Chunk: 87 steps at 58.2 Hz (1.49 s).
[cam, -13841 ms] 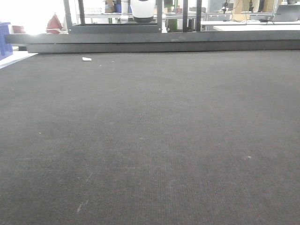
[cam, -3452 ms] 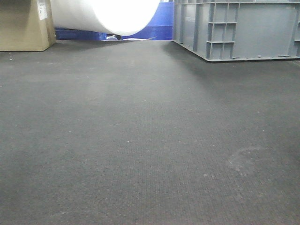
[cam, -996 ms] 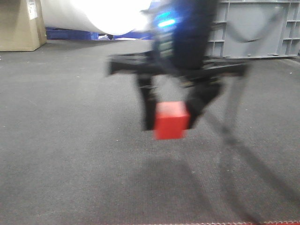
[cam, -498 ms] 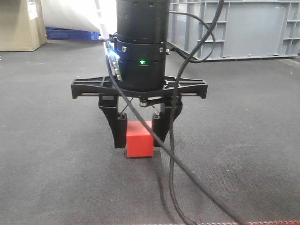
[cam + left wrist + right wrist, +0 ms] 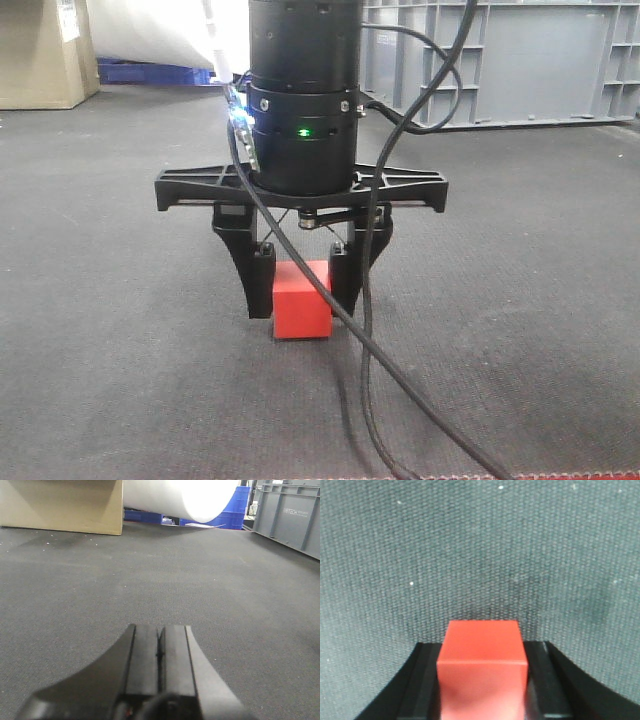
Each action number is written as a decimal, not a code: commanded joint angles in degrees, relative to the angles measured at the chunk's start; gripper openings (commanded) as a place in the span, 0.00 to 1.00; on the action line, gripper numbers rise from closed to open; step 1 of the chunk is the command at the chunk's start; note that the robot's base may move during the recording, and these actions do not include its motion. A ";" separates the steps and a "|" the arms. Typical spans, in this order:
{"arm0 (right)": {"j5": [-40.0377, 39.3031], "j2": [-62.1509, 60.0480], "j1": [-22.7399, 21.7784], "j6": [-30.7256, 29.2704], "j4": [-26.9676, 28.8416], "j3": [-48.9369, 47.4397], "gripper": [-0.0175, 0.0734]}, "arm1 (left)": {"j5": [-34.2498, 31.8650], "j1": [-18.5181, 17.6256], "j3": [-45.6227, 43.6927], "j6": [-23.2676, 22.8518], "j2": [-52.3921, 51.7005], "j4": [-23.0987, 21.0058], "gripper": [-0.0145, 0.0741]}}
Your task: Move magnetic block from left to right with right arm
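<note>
The right gripper [image 5: 302, 290] is clamped on the red magnetic block [image 5: 302, 299], low over the dark carpet [image 5: 120, 350]. Its wrist view shows the block [image 5: 482, 666] squeezed between both fingers [image 5: 420, 690]. The left gripper [image 5: 159, 652] is pressed closed, empty; beyond it sit a cardboard box [image 5: 65, 505] and grey crate [image 5: 290, 515].

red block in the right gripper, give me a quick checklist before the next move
1. Magnetic block sits between the right gripper's fingers: ok.
2. Block centred between the fingers in the right wrist view: ok.
3. Block resting on the dark mat: cannot tell; its underside looks at or just above the surface.
4. Black cable crosses in front of the block, hanging to the mat: not ok, snag risk.
5. Left gripper shut, empty, away from the block: ok.
6. Grey crate well behind the gripper: ok.
</note>
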 commanded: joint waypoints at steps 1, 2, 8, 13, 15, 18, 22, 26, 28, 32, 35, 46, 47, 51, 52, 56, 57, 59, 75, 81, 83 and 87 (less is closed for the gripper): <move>0.12 -3.24 -0.22 -1.26 -0.37 -1.98 0.60 | -4.80 -0.24 0.46 -0.43 -0.54 -0.15 0.02; 0.12 -3.24 -0.22 -1.59 -0.37 -1.98 0.60 | -4.80 -0.24 0.46 -0.43 -0.54 -0.15 0.02; -0.08 -3.24 -0.22 -2.94 -0.37 -1.98 0.70 | -4.80 -0.24 0.46 -0.43 -0.54 -0.15 0.02; -0.02 -3.24 -0.22 -2.98 -0.35 -1.98 0.81 | -4.80 -0.24 0.46 -0.43 -0.54 -0.15 0.02; -0.02 -3.24 -0.22 -2.98 -0.35 -1.98 0.84 | -4.80 -0.24 0.46 -0.43 -0.54 -0.15 0.02; -0.02 -3.24 -0.22 -2.98 0.00 -1.98 0.87 | -4.80 -0.24 0.46 -0.43 -0.54 -0.15 0.02; -0.02 -3.24 -0.22 -2.98 0.00 -1.98 0.87 | -4.80 -0.24 0.46 -0.43 -0.54 -0.15 0.02; -0.02 -3.29 -0.22 -2.98 0.00 -1.98 0.87 | -4.80 -0.24 0.46 -0.43 -0.54 -0.15 0.02; -0.02 -3.35 -0.22 -2.98 0.00 -1.98 0.87 | -4.80 -0.24 0.46 -0.43 -0.54 -0.15 0.02; -0.02 -3.84 -0.22 -2.98 0.00 -1.98 0.87 | -4.80 -0.24 0.46 -0.43 -0.54 -0.15 0.02; 0.03 -4.56 -0.15 -2.98 0.00 -1.98 0.87 | -4.80 -0.24 0.46 -0.43 -0.54 -0.15 0.02; 0.09 -8.59 -0.15 -3.90 -0.52 -1.82 0.87 | -4.80 -0.24 0.46 -0.43 -0.54 -0.15 0.02; 0.09 -8.94 -0.15 -4.28 -0.52 -1.77 0.87 | -4.80 -0.24 0.46 -0.43 -0.54 -0.15 0.02; 0.19 -10.62 -0.15 -5.96 -0.36 -1.64 0.87 | -4.80 -0.24 0.46 -0.43 -0.54 -0.15 0.02; 0.19 -10.97 -0.28 -6.32 -0.36 -1.51 0.87 | -4.80 -0.24 0.46 -0.43 -0.54 -0.15 0.02; -0.19 -12.70 -0.85 -7.61 0.00 -0.73 0.87 | -4.80 -0.24 0.46 -0.43 -0.54 -0.15 0.02; -0.31 -13.32 -1.01 -7.89 0.00 -0.46 0.87 | -4.80 -0.24 0.46 -0.43 -0.54 -0.15 0.02; -0.60 -14.31 -1.52 -8.56 0.00 0.41 0.87 | -4.80 -0.24 0.46 -0.43 -0.54 -0.15 0.02; -6.93 -24.19 -8.63 -24.72 2.79 13.51 0.85 | -4.80 -0.24 0.46 -0.43 -0.54 -0.15 0.02; -9.95 -28.63 -12.74 -28.60 4.39 19.11 0.75 | -4.80 -0.24 0.46 -0.43 -0.54 -0.15 0.02; -10.86 -30.45 -14.40 -29.34 4.73 21.07 0.68 | -4.80 -0.24 0.46 -0.43 -0.54 -0.15 0.02; -12.48 -34.17 -17.60 -29.59 5.31 24.45 0.53 | -4.80 -0.24 0.46 -0.43 -0.54 -0.15 0.02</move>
